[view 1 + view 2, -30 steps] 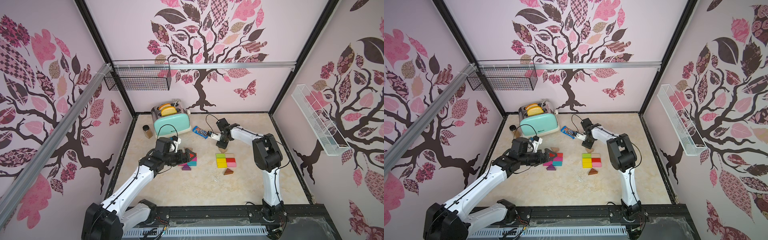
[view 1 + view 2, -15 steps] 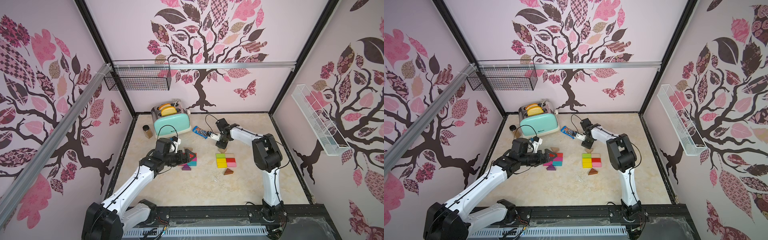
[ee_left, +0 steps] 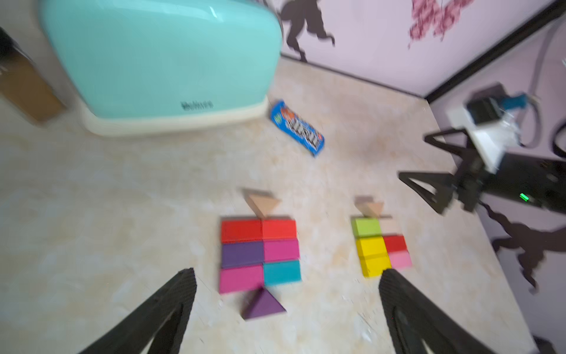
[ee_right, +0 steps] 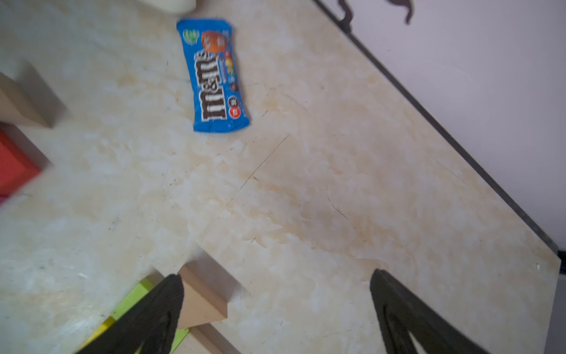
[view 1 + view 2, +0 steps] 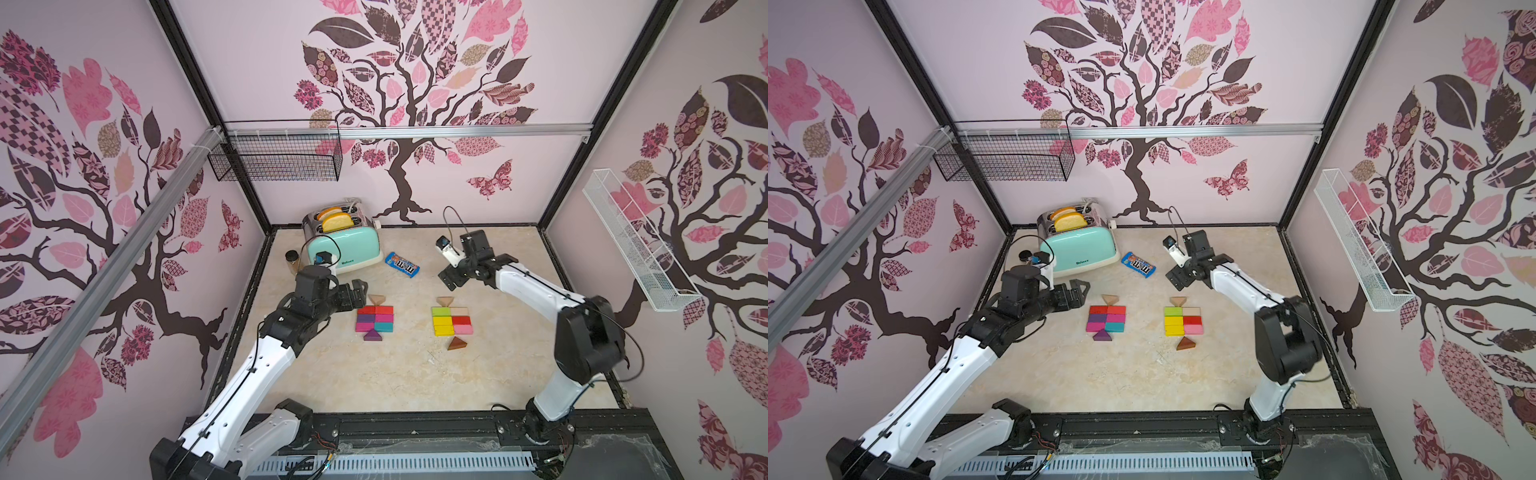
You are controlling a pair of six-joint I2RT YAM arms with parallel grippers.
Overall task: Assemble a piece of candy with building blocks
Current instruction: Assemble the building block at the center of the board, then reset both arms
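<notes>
Two flat groups of building blocks lie mid-table in both top views. The left group (image 5: 374, 319) has red, purple, magenta and teal rectangles, with a tan triangle (image 5: 376, 299) behind and a purple triangle (image 5: 372, 336) in front. The right group (image 5: 452, 321) has green, tan, yellow, red and pink rectangles. Its tan triangle (image 5: 444, 300) touches the back edge, and a brown triangle (image 5: 456, 343) lies slightly apart in front. My left gripper (image 5: 357, 291) hangs open just left of the left group. My right gripper (image 5: 449, 278) is open and empty behind the right group, its tan triangle (image 4: 202, 300) beside one finger.
A mint toaster (image 5: 345, 245) with bread stands at the back left, a small jar (image 5: 292, 261) beside it. A blue M&M's packet (image 5: 402, 264) lies between the toaster and my right gripper. A black wire basket (image 5: 274, 162) and a white rack (image 5: 636, 241) hang on the walls.
My right gripper has opened, let go of the tan triangle at the back of the right group, and drawn back from it. My left gripper has pulled slightly back from the left group.
</notes>
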